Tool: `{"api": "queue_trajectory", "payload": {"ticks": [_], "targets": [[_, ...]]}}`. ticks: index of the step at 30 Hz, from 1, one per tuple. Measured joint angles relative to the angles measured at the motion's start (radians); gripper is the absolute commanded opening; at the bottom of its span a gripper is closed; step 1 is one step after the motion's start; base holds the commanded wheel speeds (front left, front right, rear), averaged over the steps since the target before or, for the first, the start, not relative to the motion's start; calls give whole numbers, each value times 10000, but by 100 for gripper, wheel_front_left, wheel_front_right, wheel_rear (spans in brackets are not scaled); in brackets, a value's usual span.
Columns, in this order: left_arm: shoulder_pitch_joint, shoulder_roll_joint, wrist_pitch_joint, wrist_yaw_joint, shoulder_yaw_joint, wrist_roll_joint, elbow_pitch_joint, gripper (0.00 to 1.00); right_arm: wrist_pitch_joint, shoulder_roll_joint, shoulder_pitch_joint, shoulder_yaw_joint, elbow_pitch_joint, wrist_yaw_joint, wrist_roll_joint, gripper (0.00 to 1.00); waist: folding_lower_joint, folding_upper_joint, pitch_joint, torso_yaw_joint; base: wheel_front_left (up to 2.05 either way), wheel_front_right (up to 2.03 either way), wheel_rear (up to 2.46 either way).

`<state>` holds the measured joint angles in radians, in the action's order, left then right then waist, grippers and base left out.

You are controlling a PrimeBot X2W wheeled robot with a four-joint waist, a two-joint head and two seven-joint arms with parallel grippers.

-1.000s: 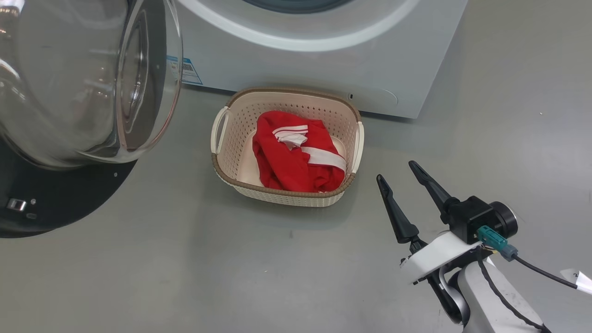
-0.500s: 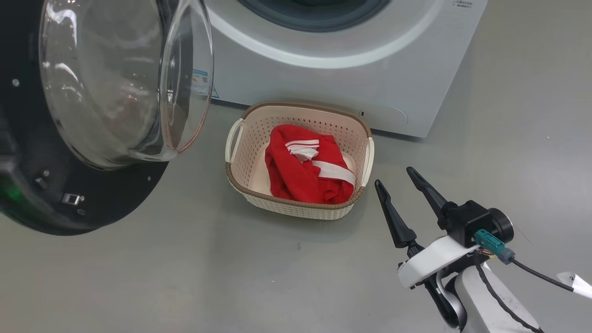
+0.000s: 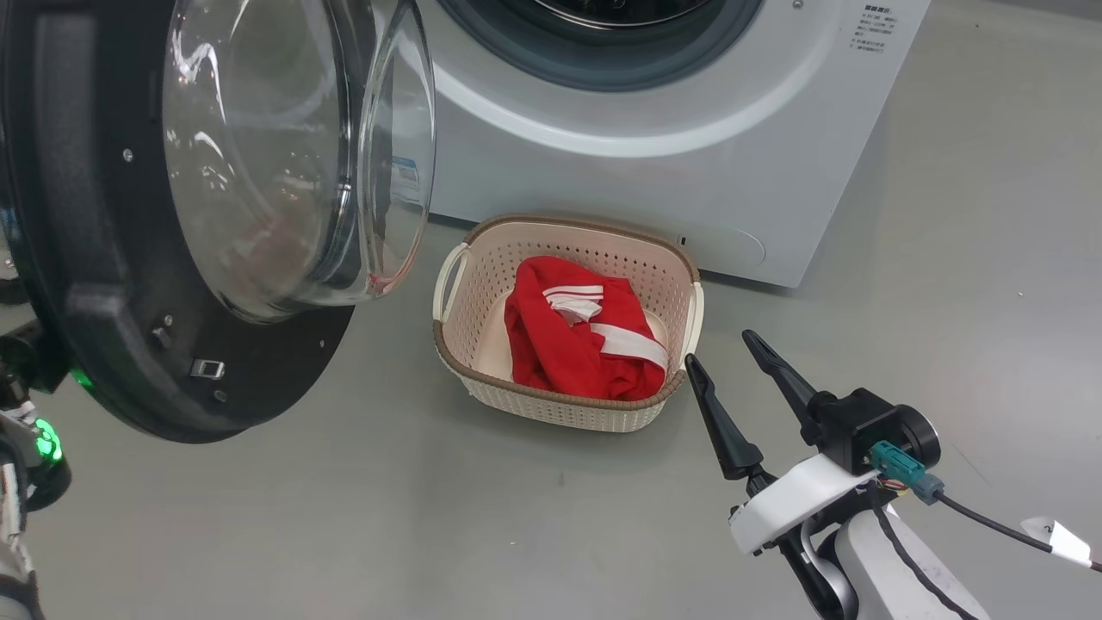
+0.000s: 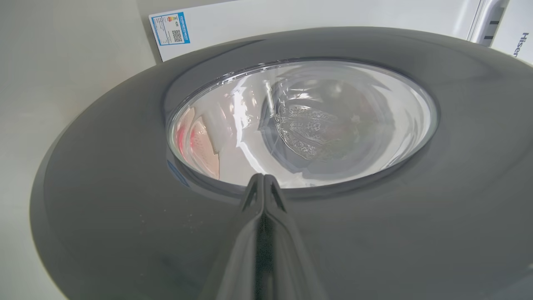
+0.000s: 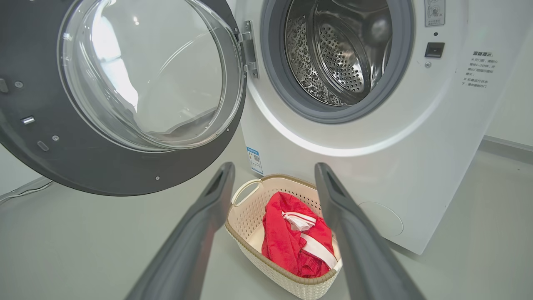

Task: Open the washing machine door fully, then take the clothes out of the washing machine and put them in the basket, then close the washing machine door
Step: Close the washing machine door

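Note:
The washing machine door (image 3: 103,258) stands open at the left, its glass bowl (image 3: 284,164) facing the washing machine (image 3: 689,172). The steel drum (image 5: 341,50) looks bare. Red clothes (image 3: 585,336) with white stripes lie in the cream basket (image 3: 560,409) on the floor before the machine. My right gripper (image 3: 719,346) hangs open just right of the basket, holding nothing. In the right wrist view the right gripper (image 5: 275,166) frames the basket (image 5: 250,216) and the clothes (image 5: 287,246). My left gripper (image 4: 263,177) is shut, its tips at the door's outer face (image 4: 104,208) just below the glass.
Grey floor (image 3: 344,517) spreads around the basket. My left arm with a green light (image 3: 43,439) sits behind the door's lower edge. A blue label (image 5: 255,160) marks the machine's lower front. A cable (image 5: 21,191) lies along the left wall.
The head camera has risen, sliding the whole picture down and right and showing more of the port. The door's glass edge now stands closer to the basket. Right gripper stays open.

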<state>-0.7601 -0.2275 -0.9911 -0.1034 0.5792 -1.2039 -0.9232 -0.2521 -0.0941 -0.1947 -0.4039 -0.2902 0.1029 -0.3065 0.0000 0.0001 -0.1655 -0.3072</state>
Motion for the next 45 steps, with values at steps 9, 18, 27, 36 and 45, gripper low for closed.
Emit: {"api": "queue_trajectory", "payload": {"ticks": [9, 18, 27, 36, 45], "targets": [[352, 890, -215, -90, -485, 36, 441, 0, 0, 52, 223, -2, -113, 0, -86, 100, 0, 0, 334, -49, 0, 0, 0], [1015, 828, 307, -173, -1001, 767, 1519, 0, -2, 171, 308, -44, -113, 2, -102, 100, 0, 0, 637, -89, 0, 0, 0], [2205, 52, 1680, -207, -2263, 2418, 3825, 0, 0, 236, 524, -42, -105, 0, -184, 100, 0, 0, 815, -132, 0, 0, 0], [3931, -671, 3595, -207, -3940, 3956, 6055, 0, -2, 251, 624, 84, -65, -63, -190, 100, 0, 0, 921, -252, 0, 0, 0], [5751, -1014, 6172, -207, -4834, 5066, 7373, 0, -2, 290, 634, 23, -19, -59, -190, 100, 0, 0, 932, -254, 0, 0, 0]]}}
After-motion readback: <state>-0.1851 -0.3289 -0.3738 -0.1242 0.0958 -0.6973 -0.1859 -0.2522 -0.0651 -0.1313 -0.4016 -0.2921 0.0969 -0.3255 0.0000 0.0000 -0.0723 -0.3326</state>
